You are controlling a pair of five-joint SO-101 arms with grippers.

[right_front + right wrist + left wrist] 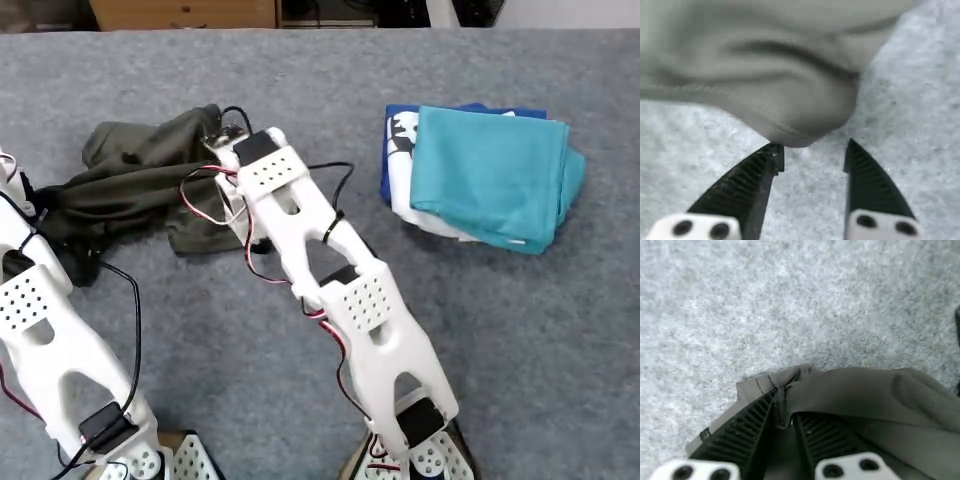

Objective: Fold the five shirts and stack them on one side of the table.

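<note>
The olive shirt is clamped by the left end effector; the right end effector is seen open.

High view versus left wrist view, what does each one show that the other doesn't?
High view's extra: the folded stack at the table's far side, with a teal shirt on top. Left wrist view's extra: a close look at the left gripper shut on the olive shirt at its stitched edge. Shared: the olive shirt and the grey table.
</note>
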